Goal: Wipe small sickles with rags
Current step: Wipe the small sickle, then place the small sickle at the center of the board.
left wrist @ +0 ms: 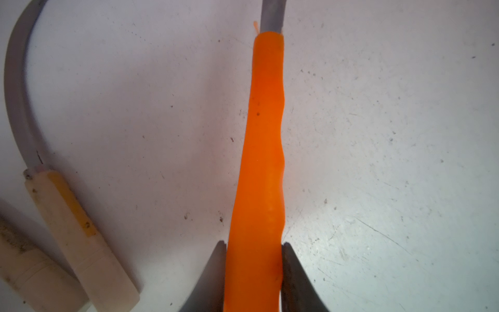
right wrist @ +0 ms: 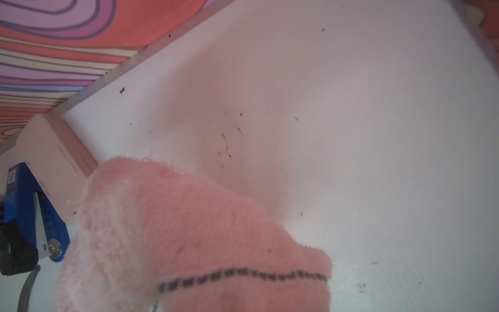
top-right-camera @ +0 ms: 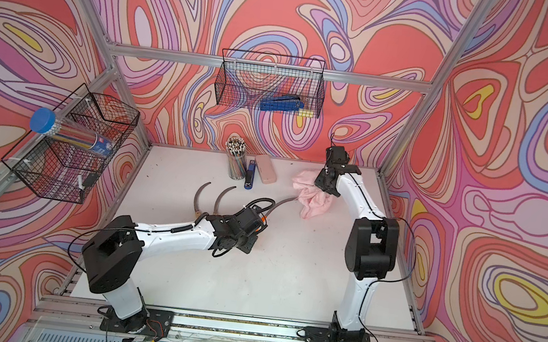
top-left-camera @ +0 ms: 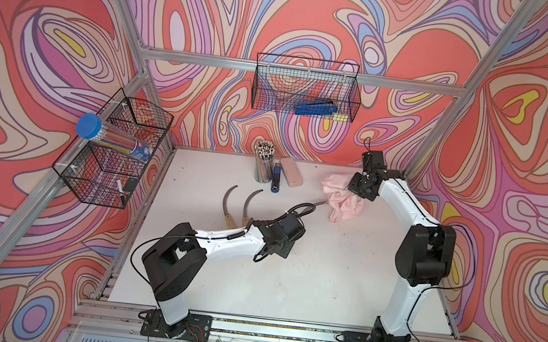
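Toward two o'clock on the table (top-left-camera: 287, 280), the right gripper (top-left-camera: 359, 189) was clamped on the bunched pink rag (top-left-camera: 343, 203), which met the blade tip of the orange-handled sickle (left wrist: 266, 135). The left gripper (left wrist: 253, 248) pinched that handle well back from the blade (a long lever). Two wooden-handled sickles (top-left-camera: 229, 220) lay at ten o'clock from it. Sideways wiping pressure could twist the sickle in the jaws. The fuzzy cloth might also snag on the point and pull free.

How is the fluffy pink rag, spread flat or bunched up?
Bunched up: the rag is crumpled into folds in both top views.
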Robot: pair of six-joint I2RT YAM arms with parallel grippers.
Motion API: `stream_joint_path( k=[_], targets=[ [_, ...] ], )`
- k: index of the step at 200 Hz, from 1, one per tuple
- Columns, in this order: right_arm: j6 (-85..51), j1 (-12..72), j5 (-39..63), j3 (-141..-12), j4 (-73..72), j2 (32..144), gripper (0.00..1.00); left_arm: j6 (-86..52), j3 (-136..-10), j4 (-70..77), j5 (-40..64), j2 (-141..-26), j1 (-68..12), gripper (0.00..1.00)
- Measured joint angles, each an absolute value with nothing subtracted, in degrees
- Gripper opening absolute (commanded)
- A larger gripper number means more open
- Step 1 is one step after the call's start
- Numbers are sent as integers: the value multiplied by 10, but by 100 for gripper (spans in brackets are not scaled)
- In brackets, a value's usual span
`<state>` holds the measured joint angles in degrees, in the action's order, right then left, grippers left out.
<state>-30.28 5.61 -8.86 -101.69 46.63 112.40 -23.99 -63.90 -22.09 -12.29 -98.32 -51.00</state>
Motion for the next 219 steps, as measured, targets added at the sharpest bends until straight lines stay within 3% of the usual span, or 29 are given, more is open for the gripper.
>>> stream_joint_path(
  k=[91,178,219],
  targets=[
    [-294,-75,-74,-1021,538,1198,0,-227,-641,-192,-93,-978,-515,0],
    [-272,-79,-112,-1017,553,1219,0,-238,-636,-198,-95,-967,-512,0],
    [-268,-89,-180,-980,473,1189,0,-262,-616,-288,-128,-965,-477,0]
  ],
)
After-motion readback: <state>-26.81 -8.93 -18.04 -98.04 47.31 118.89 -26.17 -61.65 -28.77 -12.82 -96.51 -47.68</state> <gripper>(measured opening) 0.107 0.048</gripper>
